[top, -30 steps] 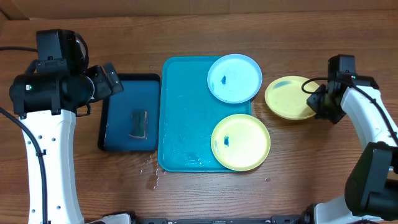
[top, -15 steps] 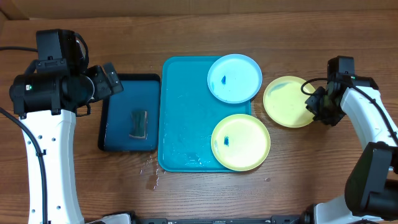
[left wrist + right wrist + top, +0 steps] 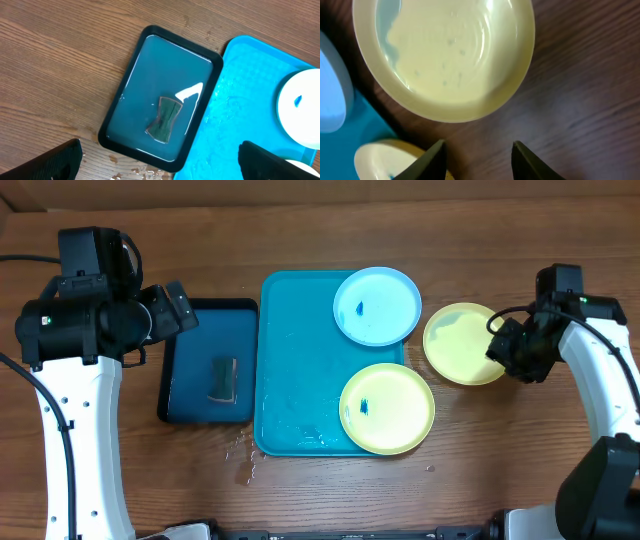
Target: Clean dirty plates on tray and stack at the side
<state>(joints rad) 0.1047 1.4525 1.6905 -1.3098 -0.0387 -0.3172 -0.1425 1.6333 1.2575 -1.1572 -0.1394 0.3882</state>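
The turquoise tray holds two plates. A light blue plate with a blue smear sits at its far right corner, and a yellow-green plate, also smeared, at its near right corner. Another yellow-green plate lies flat on the wood to the right of the tray, looking wet. My right gripper hovers at that plate's right edge, open, with only bare table between the fingers. My left gripper hangs wide open over the small dark tray, holding nothing.
A dark blue black-rimmed tray of water with a dark sponge in it stands left of the turquoise tray. Water drops dot the wood near the tray's front left corner. A cardboard wall runs along the back.
My right gripper has opened and let go of the yellow-green plate, which now rests a little further left on the table. The gripper has drawn back slightly. The left arm has not moved.
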